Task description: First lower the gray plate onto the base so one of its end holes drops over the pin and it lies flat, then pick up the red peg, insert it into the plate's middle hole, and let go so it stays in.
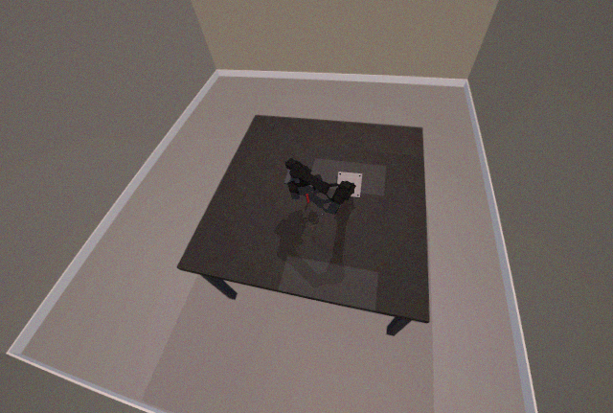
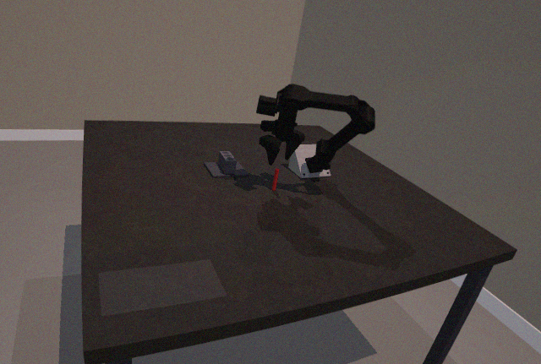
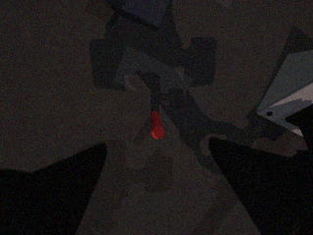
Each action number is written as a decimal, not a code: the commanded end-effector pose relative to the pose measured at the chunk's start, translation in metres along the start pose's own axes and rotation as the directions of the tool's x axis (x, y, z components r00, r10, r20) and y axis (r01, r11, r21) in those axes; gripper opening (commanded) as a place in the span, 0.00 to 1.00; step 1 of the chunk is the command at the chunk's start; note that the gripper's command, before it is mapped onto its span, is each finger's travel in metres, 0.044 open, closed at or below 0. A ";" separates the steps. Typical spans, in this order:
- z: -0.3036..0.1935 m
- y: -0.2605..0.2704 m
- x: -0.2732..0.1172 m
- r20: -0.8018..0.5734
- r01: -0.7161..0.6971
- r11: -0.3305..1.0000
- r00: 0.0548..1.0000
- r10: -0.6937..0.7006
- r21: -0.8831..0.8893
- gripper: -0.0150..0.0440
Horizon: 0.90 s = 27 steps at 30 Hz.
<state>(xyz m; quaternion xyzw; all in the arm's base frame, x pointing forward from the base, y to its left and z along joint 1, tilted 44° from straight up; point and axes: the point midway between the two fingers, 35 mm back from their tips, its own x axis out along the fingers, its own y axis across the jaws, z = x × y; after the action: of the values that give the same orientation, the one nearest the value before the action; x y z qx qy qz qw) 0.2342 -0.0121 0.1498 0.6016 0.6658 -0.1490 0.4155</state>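
The gray plate [image 2: 227, 162] [image 3: 143, 11] looks like a thick block with holes in its top. It sits on the flat gray base [image 2: 212, 169] left of the gripper in the exterior view. Whether the pin is in an end hole cannot be told. The red peg [image 1: 307, 197] [image 2: 275, 179] [image 3: 156, 124] stands nearly upright on the table, apart from the plate. My gripper [image 2: 279, 161] [image 3: 158, 145] is open and empty, pointing down above the peg. In the wrist view the peg shows between and slightly ahead of the fingertips. The arm hides most of the base in the top view.
A white angled block [image 1: 349, 176] [image 2: 308, 149] with small dark holes stands at the arm's foot. Its corner shows at the right of the wrist view. The arm's shadow falls over the dark table [image 1: 386, 250] [image 2: 152, 203] around the peg.
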 end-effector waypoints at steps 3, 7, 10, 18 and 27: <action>0.000 -0.001 0.012 -0.008 0.002 1.000 1.000 -0.002 0.004 1.00; 0.000 -0.001 0.017 -0.007 0.002 1.000 1.000 -0.002 0.004 1.00; 0.000 0.000 0.022 -0.007 0.002 1.000 1.000 -0.002 0.004 1.00; 0.001 0.000 0.035 -0.006 0.002 1.000 1.000 -0.002 0.004 1.00; 0.001 0.000 0.049 -0.007 0.001 1.000 1.000 -0.001 0.004 1.00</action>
<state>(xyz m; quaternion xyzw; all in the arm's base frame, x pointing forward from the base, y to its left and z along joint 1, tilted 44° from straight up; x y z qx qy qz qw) 0.2394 0.0174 0.1169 0.6010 0.6659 -0.1475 0.4167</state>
